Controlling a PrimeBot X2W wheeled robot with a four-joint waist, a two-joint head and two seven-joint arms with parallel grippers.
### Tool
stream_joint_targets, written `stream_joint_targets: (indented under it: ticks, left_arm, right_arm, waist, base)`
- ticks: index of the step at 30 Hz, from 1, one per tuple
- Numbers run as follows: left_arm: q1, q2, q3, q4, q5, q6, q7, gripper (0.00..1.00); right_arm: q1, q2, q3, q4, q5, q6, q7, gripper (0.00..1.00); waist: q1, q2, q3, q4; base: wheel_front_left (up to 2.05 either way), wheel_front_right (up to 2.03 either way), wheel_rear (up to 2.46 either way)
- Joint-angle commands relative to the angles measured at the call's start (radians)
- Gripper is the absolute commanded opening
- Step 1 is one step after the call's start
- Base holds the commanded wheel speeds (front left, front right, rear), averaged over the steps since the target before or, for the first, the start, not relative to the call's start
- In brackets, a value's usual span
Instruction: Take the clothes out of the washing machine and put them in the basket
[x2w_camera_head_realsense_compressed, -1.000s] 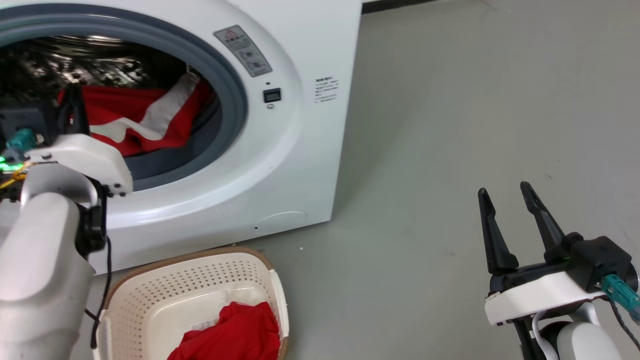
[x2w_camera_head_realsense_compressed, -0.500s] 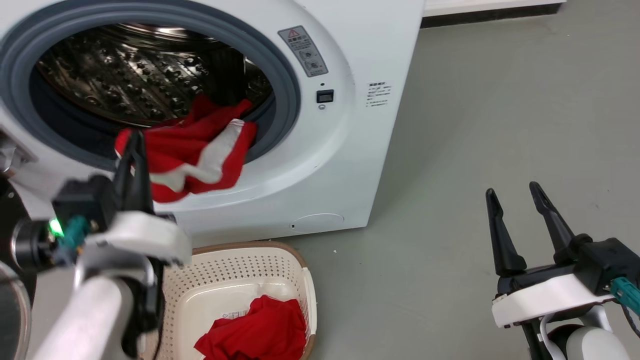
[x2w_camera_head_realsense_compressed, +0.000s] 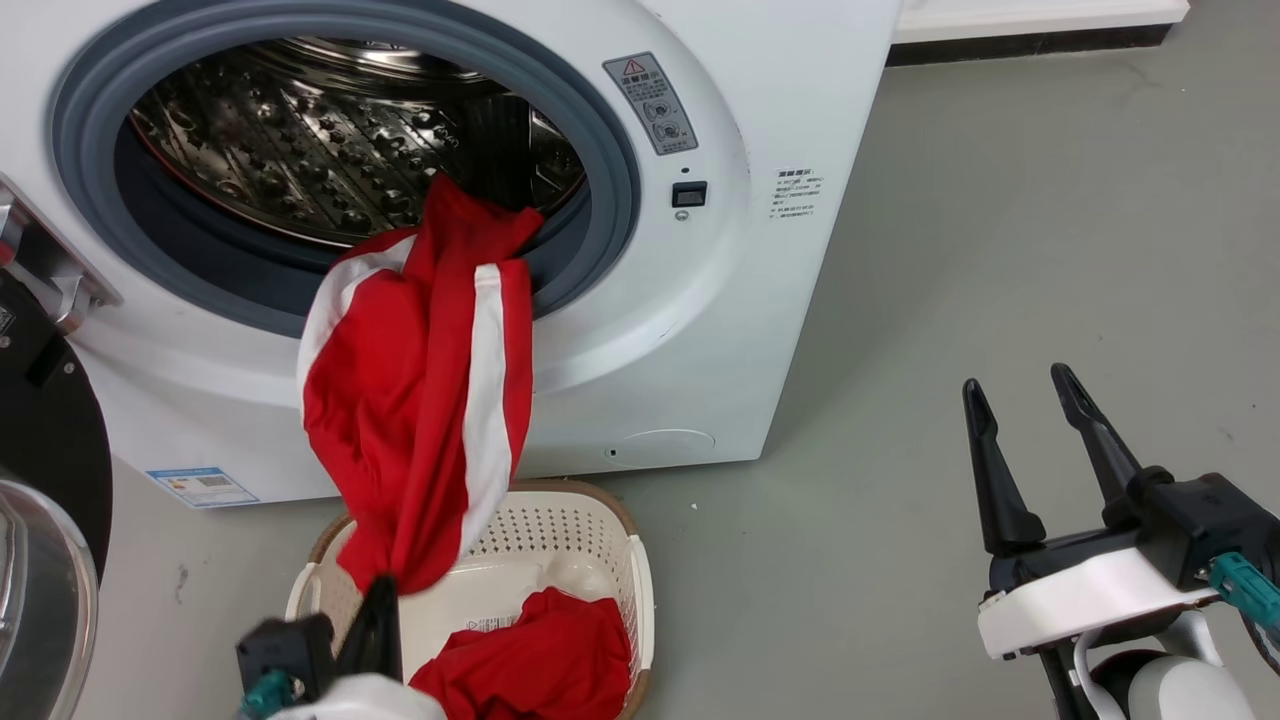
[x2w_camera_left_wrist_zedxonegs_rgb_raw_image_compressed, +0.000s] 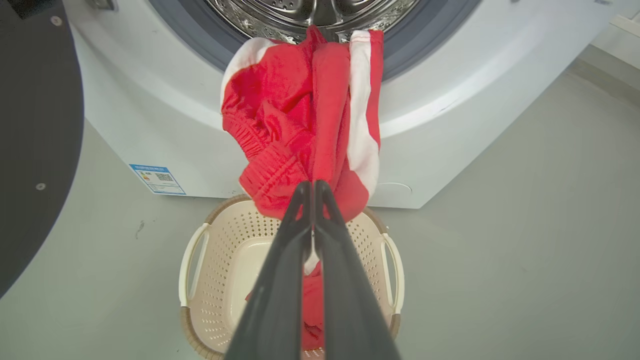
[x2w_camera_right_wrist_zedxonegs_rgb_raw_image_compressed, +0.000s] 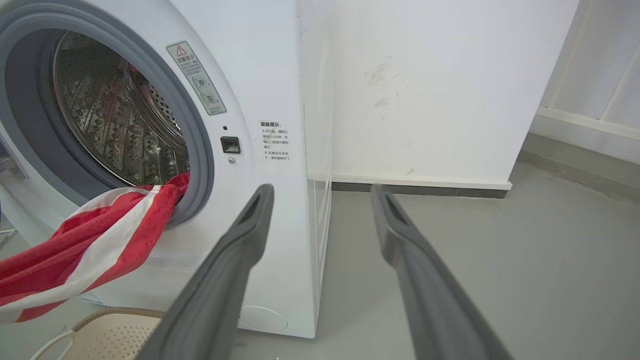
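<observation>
**Bright red soft garment w/ broad white stripes (x2w_camera_head_realsense_compressed: 420, 400) strung from washer to basket**

The large white front-loading washing machine (x2w_camera_head_realsense_compressed: 650, 330) stands w/ its round black-rimmed glass door (x2w_camera_head_realsense_compressed: 50, 440) swung open on the left. The garment's top end lies inside the shiny perforated steel drum (x2w_camera_head_realsense_compressed: 330, 150) and crosses the grey rubber ring (x2w_camera_head_realsense_compressed: 605, 200). The rest hangs twisted down the machine's front.

The bottom end is bunched in the left gripper (x2w_camera_head_realsense_compressed: 382, 585). Its two long dark fingers are pressed tight together on the fabric, just above the basket. In the left wrist view, a gathered elastic hem (x2w_camera_left_wrist_zedxonegs_rgb_raw_image_compressed: 265, 160) shows right above the closed fingertips.

The small cream oval plastic basket w/ perforated sides and a brown woven-look rim (x2w_camera_head_realsense_compressed: 610, 510) sits on the grey floor (x2w_camera_head_realsense_compressed: 950, 250), directly in front of the machine and below the opening. A second red garment (x2w_camera_head_realsense_compressed: 530, 650) lies crumpled in its bottom, beside a paper label (x2w_camera_head_realsense_compressed: 478, 625).

The right gripper (x2w_camera_head_realsense_compressed: 1012, 380) is well off to the right, over bare floor. Its fingers are spread wide w/ nothing btw them.

Misc: a warning sticker (x2w_camera_head_realsense_compressed: 652, 103) sits at the ring's upper right, and a blue label (x2w_camera_head_realsense_compressed: 205, 487) is low on the machine's front left.
</observation>
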Motion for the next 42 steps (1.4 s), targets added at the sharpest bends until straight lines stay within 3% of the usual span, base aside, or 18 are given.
stream_joint_targets:
  ticks: [1,11,20,30,42]
  left_arm:
    - [0.024,-0.007,-0.012,0.038,-0.011,-0.009,0.004,0.00]
    - [0.005,-0.123,-0.032,0.380,-0.102,-0.101,-0.071,0.00]
    - [-0.227,-0.161,-0.011,0.712,-0.109,-0.179,-0.146,0.00]
    - [-0.527,-0.143,0.024,1.067,-0.110,-0.253,-0.198,0.00]
    - [-0.747,-0.068,0.077,1.280,-0.144,-0.292,-0.220,0.00]
  right_arm:
    - [0.012,0.000,0.001,-0.008,-0.009,-0.001,0.003,1.00]
    - [-0.007,0.000,0.011,-0.032,-0.019,-0.001,0.013,1.00]
    - [-0.053,0.000,0.010,-0.058,-0.018,-0.001,0.007,1.00]
    - [-0.122,0.000,0.009,-0.057,0.009,-0.001,-0.023,1.00]
    - [-0.154,0.000,0.028,-0.031,0.040,-0.001,-0.067,1.00]
  waist:
    - [0.0000,0.0000,0.002,0.004]
    - [0.0000,0.0000,0.060,-0.005]
    - [0.0000,0.0000,0.200,-0.041]
    - [0.0000,0.0000,0.384,-0.129]
    - [0.0000,0.0000,0.469,-0.199]
  base:
    - [0.00,0.00,0.00]
    - [0.00,0.00,0.00]
    - [0.00,0.00,0.00]
    - [0.00,0.00,0.00]
    - [0.00,0.00,0.00]
